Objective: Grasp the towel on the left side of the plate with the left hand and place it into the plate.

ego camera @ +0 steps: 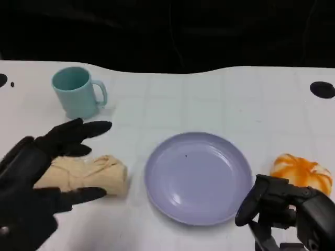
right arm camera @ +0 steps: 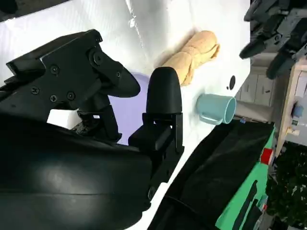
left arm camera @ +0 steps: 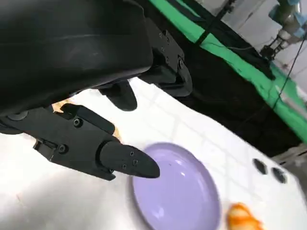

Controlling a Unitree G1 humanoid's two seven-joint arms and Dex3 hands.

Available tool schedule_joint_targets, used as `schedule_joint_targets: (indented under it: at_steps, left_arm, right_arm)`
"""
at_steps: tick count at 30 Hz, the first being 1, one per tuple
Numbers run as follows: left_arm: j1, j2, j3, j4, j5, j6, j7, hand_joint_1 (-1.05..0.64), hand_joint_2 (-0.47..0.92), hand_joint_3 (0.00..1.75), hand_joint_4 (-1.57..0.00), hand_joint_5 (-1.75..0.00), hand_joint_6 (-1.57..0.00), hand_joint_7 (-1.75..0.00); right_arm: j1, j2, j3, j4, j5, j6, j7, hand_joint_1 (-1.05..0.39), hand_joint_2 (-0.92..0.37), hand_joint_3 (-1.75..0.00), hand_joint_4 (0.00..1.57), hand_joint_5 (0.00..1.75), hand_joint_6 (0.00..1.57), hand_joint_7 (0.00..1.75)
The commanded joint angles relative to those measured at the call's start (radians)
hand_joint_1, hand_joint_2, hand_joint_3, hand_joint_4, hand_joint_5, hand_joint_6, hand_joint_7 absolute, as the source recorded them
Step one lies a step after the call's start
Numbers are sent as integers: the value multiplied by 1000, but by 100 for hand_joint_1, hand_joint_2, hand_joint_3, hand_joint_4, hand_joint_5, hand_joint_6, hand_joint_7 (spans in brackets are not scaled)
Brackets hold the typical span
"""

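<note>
A rolled beige towel lies on the white table just left of the lavender plate. My left hand hovers over the towel's left end with fingers spread apart, holding nothing. The left wrist view shows those fingers apart above the table, with the plate beyond them. My right hand sits at the lower right beside the plate, fingers curled in with nothing in them. In the right wrist view the towel lies past the fingers.
A teal mug stands at the back left, behind the towel. An orange and white cloth lies right of the plate. The table's far edge meets a dark backdrop.
</note>
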Motion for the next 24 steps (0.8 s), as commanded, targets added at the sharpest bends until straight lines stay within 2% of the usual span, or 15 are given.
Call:
schedule_joint_targets:
  at_steps: [1,5,11,16,24]
  left_arm:
    - [-75,102,-116,44,271,13,-31,-48,91,0,-25,-53,-39,-5]
    - [-156,128,-219,101,462,41,-97,-51,90,0,-29,-41,-39,-1]
    - [-254,110,-323,251,624,10,-140,-54,87,0,-34,-31,-38,0]
    - [-332,66,-397,416,717,8,-160,-57,87,0,-40,-20,-38,0]
    - [-447,-23,-459,685,752,-5,-130,-58,87,0,-45,-14,-38,-1]
  right_arm:
    - [6,-10,-6,-8,0,1,-1,-9,-56,-109,73,167,67,138]
    - [6,-11,-4,-11,-2,3,-2,-9,-57,-109,73,167,67,138]
    - [8,-10,-1,-17,-5,8,-5,-9,-57,-107,73,167,67,138]
    - [13,-10,-9,-23,3,10,-3,-9,-57,-106,74,167,68,137]
    - [20,-13,-15,-26,4,7,2,-9,-58,-106,74,167,68,137]
